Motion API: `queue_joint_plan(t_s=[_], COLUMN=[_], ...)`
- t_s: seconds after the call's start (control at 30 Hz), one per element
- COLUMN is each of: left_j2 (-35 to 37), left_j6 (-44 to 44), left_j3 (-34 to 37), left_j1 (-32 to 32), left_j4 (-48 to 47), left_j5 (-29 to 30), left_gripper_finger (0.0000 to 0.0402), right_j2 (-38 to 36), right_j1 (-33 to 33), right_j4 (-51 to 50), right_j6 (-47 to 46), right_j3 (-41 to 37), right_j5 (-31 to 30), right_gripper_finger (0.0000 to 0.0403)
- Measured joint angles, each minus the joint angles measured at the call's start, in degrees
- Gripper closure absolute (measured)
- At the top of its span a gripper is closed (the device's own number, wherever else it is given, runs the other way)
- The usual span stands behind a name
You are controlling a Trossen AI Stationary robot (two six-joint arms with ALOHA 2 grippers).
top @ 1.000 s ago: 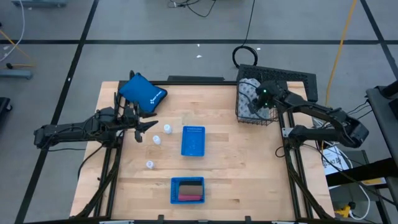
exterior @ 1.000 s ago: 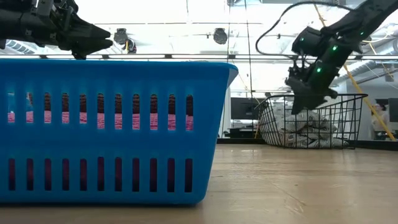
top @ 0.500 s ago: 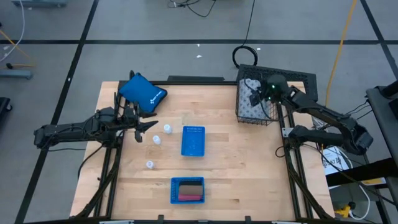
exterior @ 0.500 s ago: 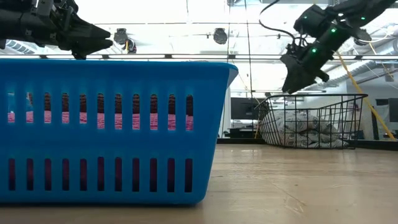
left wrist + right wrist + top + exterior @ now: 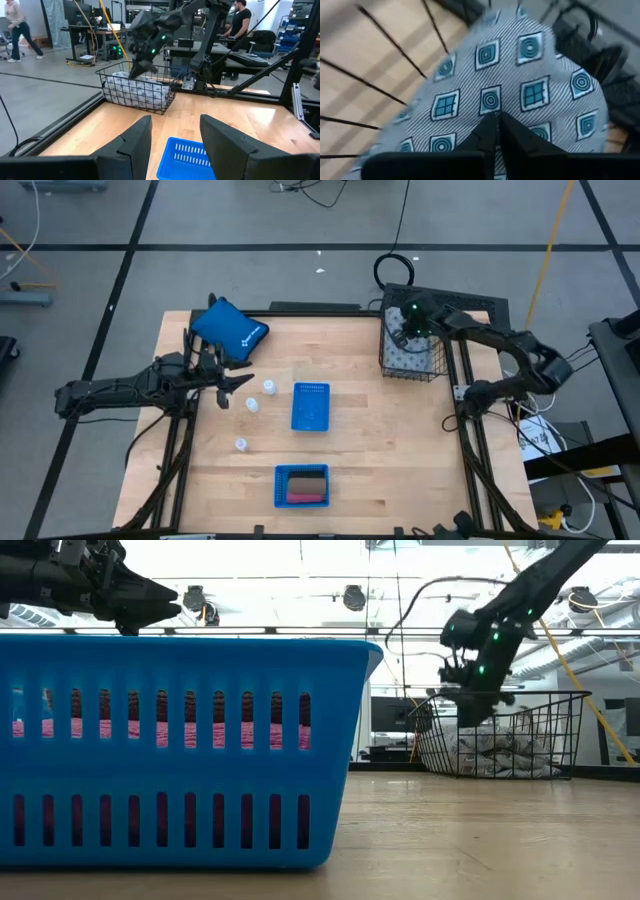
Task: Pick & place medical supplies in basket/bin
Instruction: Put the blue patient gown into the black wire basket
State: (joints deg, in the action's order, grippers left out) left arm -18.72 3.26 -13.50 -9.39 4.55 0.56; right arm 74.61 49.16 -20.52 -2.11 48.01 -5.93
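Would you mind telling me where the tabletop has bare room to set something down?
Bare wood lies between the upper blue tray and the wire basket, and right of the lower blue tray. It is crowded around the three white bottles by the left claw.

We see a grey concrete floor (image 5: 250,220) crossed by dark tape lines, with a yellow cable (image 5: 545,250) trailing over it beside the wooden bench (image 5: 360,440). Beyond, desks with monitors (image 5: 90,27) and blue shelving bins (image 5: 300,25) stand under bright ceiling lights (image 5: 300,555), and two people (image 5: 12,27) are there.
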Motion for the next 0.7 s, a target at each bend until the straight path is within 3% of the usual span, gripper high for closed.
queue_joint_plan(t_s=[0.17,0.33,0.6,0.7], left_j2=[0.0,0.0,0.0,0.0], left_j6=[0.0,0.0,0.0,0.0], left_j3=[0.0,0.0,0.0,0.0], left_j1=[0.0,0.0,0.0,0.0], left_j4=[0.0,0.0,0.0,0.0], left_j5=[0.0,0.0,0.0,0.0], left_gripper_finger=[0.0224,0.0224,0.0224,0.0224], right_j2=[6.1,7.3,-3.5,-9.1], right_j1=[1.5,1.6,1.4,1.4], right_j4=[-1.1,-0.7,-3.9,-11.6], right_j6=[0.2,1.3,1.1,0.6], right_j3=[0.0,0.0,0.0,0.0], right_j5=[0.0,0.0,0.4,7.2], right_gripper_finger=[0.04,0.0395,0.0401,0.0402])
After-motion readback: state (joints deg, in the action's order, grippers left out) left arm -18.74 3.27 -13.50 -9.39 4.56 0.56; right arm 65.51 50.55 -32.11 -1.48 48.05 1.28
